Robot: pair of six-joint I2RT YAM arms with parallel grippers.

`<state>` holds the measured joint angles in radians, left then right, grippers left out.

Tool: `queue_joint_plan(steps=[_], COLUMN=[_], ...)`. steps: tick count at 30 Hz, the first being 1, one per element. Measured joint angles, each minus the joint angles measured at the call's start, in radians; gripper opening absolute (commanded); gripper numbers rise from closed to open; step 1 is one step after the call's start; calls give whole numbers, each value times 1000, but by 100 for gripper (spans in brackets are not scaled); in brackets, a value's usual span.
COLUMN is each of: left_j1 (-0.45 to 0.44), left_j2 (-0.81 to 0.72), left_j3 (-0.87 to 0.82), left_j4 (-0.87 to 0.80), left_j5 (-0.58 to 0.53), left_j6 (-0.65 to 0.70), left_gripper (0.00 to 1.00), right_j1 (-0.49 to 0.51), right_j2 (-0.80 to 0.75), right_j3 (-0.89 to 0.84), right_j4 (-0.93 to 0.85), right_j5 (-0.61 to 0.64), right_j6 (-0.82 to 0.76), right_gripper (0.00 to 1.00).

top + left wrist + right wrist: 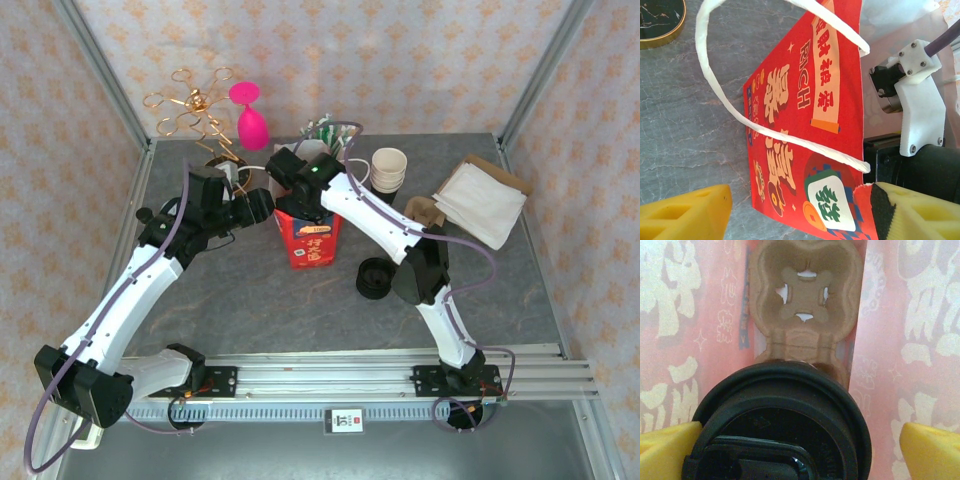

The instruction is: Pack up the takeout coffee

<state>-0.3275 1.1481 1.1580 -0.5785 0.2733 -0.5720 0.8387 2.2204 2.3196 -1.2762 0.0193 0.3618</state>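
Takeout coffee (782,427) inside red "RICH" bag (790,105)

A red printed paper bag (805,150) with a white cord handle (715,95) sits on the grey marbled tabletop (685,135). The left gripper (800,210) has its yellow fingers (690,215) wide apart, and one finger's black pad (882,210) touches the bag's edge. A gold-rimmed black disc (660,17) lies in the upper left corner.

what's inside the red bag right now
Inside the red bag, a brown cardboard cup carrier shows one empty pocket, with the takeout coffee in front of it. Its black lid hides the cup's sides and whatever it rests on.
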Motion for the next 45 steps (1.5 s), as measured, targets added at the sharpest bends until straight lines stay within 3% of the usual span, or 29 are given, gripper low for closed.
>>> queue_joint_plan(steps=[45], left_j1=[-8], left_j2=[8], left_j3=[6], left_j4=[4], left_j5=[0], left_j6=[-3], left_gripper=[74], right_j1=[-4], right_j2=[-26], right_j3=[41], right_j4=[-4], right_j5=[-20], right_j6=[1], right_gripper=[100])
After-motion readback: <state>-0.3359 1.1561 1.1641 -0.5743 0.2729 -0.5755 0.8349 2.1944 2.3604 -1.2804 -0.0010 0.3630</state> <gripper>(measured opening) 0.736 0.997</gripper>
